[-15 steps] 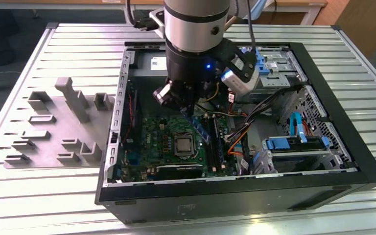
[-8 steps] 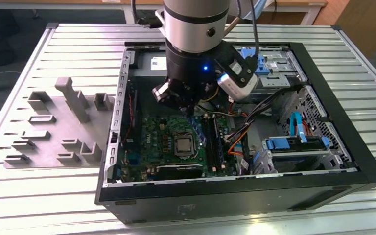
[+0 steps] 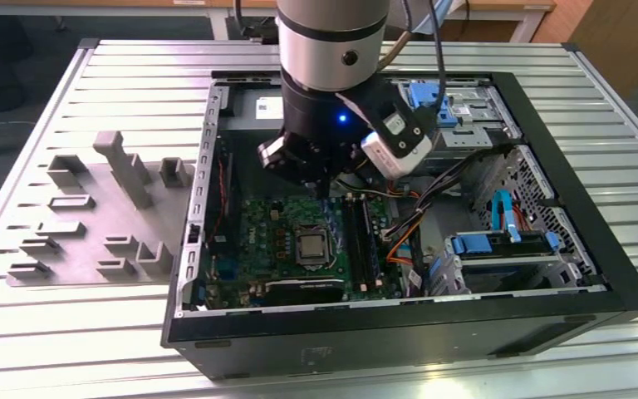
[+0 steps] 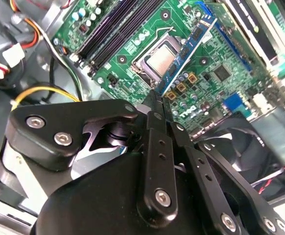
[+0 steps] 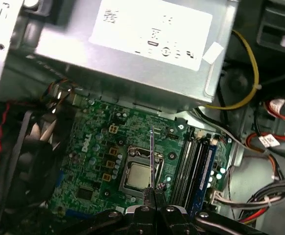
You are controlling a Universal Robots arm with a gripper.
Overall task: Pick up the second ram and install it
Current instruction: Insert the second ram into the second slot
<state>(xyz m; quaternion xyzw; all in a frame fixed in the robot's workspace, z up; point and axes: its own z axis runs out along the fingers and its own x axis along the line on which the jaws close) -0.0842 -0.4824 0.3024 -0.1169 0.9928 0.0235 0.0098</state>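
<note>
- The slatted metal table [image 3: 130,75] carries everything. A grey fixture tray [image 3: 86,216] of upright blocks lies on it at the exterior view's left.
- The open black computer case [image 3: 408,332] lies on its side just beside that tray, with drive bays with blue tabs [image 3: 497,245] on the exterior view's right.
- My arm [image 3: 331,41] comes straight down into the case, over the end of the board nearest the power supply.
- The power supply [image 5: 132,63] is a bare metal box with a white label. It sits along one edge of the motherboard [image 5: 93,161].
- A black fan [image 5: 30,161] sits at the board's side, opposite the memory slots [image 5: 194,166].
- Those slots run as long dark strips with one blue one, just beside the processor [image 5: 138,177]. The processor is a silver square in its socket.
- A yellow cable [image 5: 245,73] curves past the corner of the power supply.
- The second ram [image 4: 189,46] is in my grasp. It is a thin blue-green strip that juts forward from my fingertips. In both wrist views it lines up over the processor, beside the slots and not in them. In the first wrist view I see it edge-on as a thin line [image 5: 153,152].
- My claw [image 4: 157,98] is pinched closed on the near end of that strip, with the fingers pressed against its two faces.
</note>
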